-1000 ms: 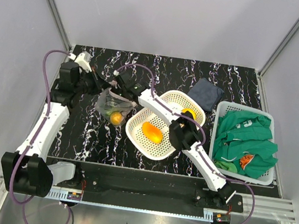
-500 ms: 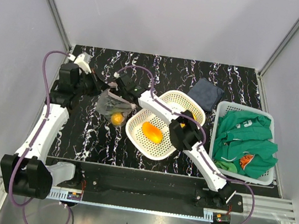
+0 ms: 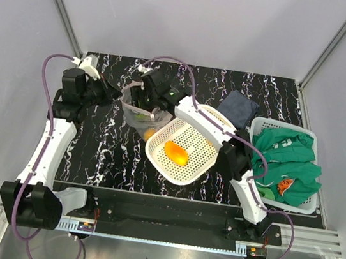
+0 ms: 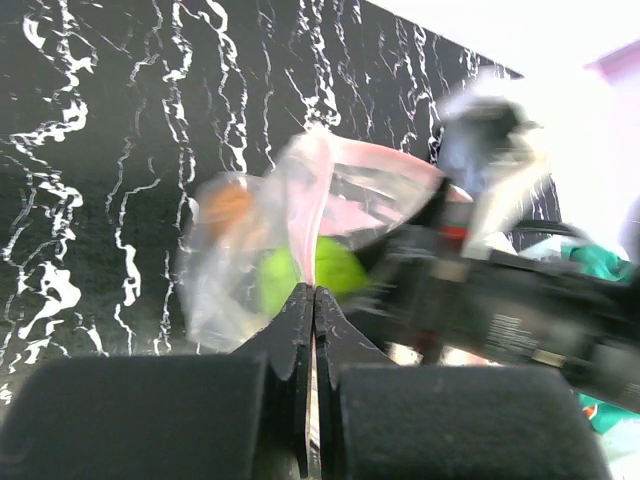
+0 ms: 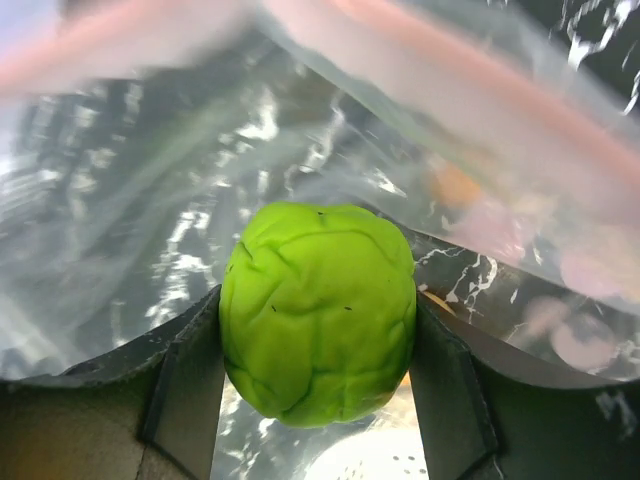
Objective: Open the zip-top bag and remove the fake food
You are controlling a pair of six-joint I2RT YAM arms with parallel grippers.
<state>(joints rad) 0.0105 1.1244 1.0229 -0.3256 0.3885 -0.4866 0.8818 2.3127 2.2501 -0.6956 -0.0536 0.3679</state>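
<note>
Vs half a sec ago the zip-top bag (image 3: 135,108) hangs higher and further toward the far-right; my right arm has drawn up, its elbow swung over toward the clothes basket (image 3: 277,123); the orange piece (image 3: 151,133) at the bag's lower end has shifted closer to the oval basket (image 3: 198,143). Room: the bag's right side is just beside the oval basket's rim; bare marbled table (image 3: 102,152) shows on its near-left side and behind it; the blue cloth (image 3: 239,106) lies well apart to the right. A second orange piece (image 3: 176,152) lies in the oval basket. Left arm reaches fwd and inward, left gripper (image 4: 314,295) pressed together, pinching the pink zip strip (image 4: 312,225) at the bag's edge. Right arm runs long across the oval basket; right gripper (image 5: 318,300) sits inside the bag's mouth, fingers (image 5: 185,385) clamped either side of the green fruit (image 5: 315,340), plastic crinkled all round it. Left-wrist view is blurred, so finer detail there I can't tell.
</note>
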